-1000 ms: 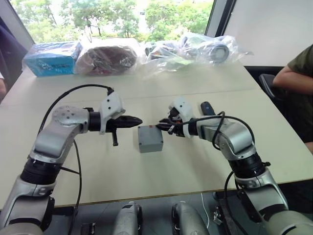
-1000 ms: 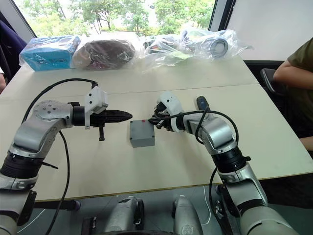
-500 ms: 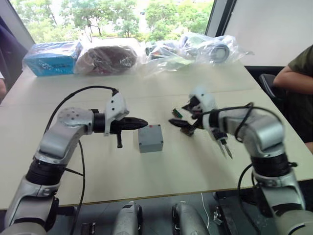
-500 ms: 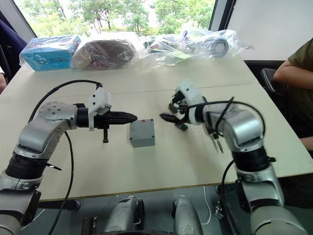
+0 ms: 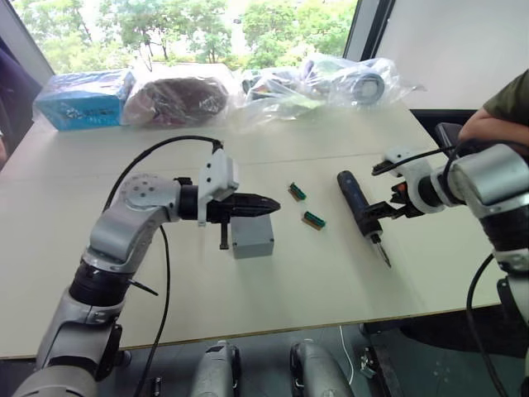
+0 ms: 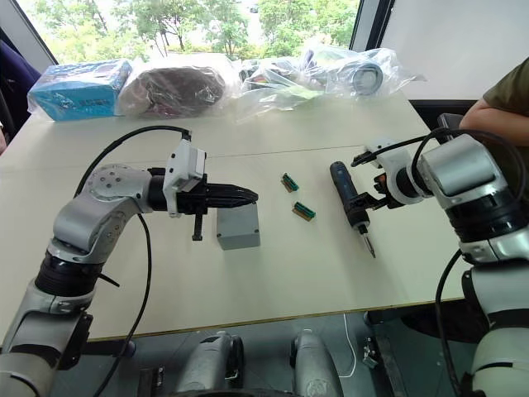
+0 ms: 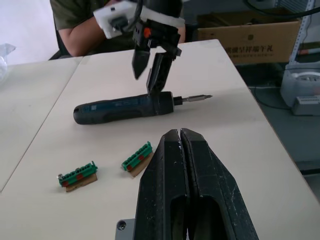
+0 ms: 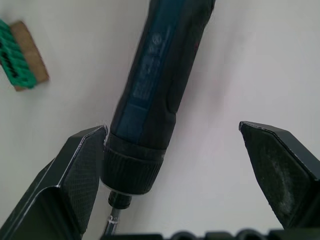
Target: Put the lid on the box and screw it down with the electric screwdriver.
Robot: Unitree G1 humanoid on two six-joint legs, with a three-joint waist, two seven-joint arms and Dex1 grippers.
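Note:
The grey box [image 5: 253,246] stands mid-table with the flat grey lid [image 5: 252,225] lying on top of it. My left gripper [image 5: 275,203] is shut and empty, its tips over the lid's far edge; whether it touches I cannot tell. The dark blue electric screwdriver [image 5: 357,203] lies on the table to the right of the box, bit toward the near edge. My right gripper [image 5: 382,212] is open and straddles the screwdriver [image 8: 155,75] near its bit end, one finger [image 8: 75,175] against the collar, the other well apart.
Two small green terminal blocks [image 5: 297,192] [image 5: 312,220] lie between the box and the screwdriver. Plastic bags [image 5: 331,83] and a blue packet [image 5: 83,98] line the table's far side. A person's arm [image 5: 496,116] rests at the right edge.
My right gripper left the box, swung right to the screwdriver and opened wide. My left gripper slid right until its tips came over the lid.

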